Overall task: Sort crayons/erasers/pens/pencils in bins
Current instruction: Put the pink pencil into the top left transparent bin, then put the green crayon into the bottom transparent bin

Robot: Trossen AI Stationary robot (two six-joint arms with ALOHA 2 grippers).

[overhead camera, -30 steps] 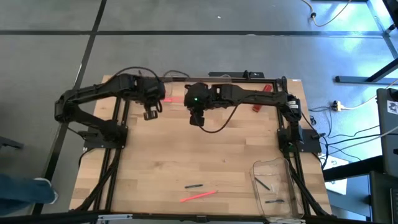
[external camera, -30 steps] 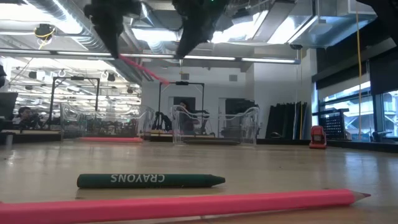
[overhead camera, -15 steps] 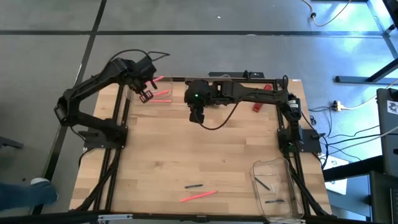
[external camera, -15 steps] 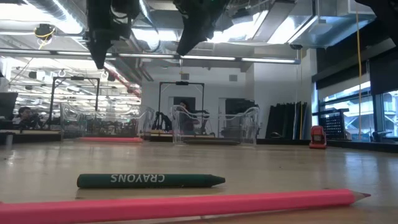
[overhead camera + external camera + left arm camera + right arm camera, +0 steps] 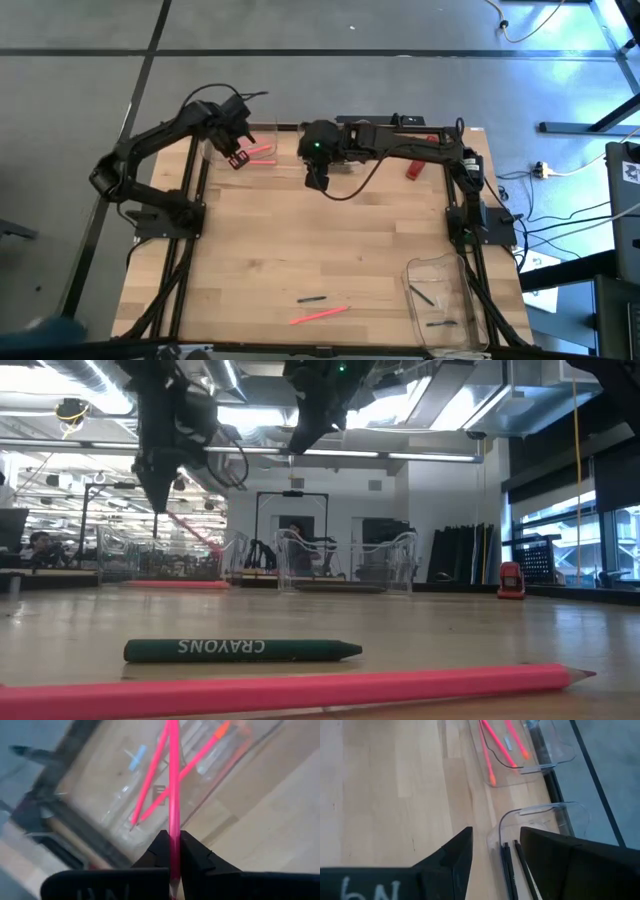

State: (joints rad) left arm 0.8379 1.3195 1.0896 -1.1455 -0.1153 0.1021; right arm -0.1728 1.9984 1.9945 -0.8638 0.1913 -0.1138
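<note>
My left gripper [image 5: 237,158] is shut on a pink pencil [image 5: 257,151] above the clear bin [image 5: 232,140] at the table's far left. That bin [image 5: 120,815] holds two more pink pencils [image 5: 150,785]. In the low view the held pencil [image 5: 197,532] slants down from the left gripper [image 5: 158,500]. My right gripper [image 5: 316,181] hangs open over the far middle of the table, above another clear bin [image 5: 540,812]. Black pens [image 5: 509,865] lie in that bin. The right gripper [image 5: 495,855] holds nothing. My left gripper pinches the pink pencil's shaft [image 5: 173,851] between its two fingers, which point steeply down. The pencil runs on past the fingertips, slanting downward over the bin, and is clear of the table and of the bin.
Near the front edge lie a dark green crayon [image 5: 312,298] and a pink pencil [image 5: 320,315]. A third clear bin [image 5: 445,295] with dark sticks stands at the near right. Small red things [image 5: 412,170] lie at the far right. Bare wood fills the middle.
My left gripper has swung toward the table's far left corner and sunk, staying shut on the pink pencil. It now hangs over the far-left bin. The pencil has come down with it and turned about.
</note>
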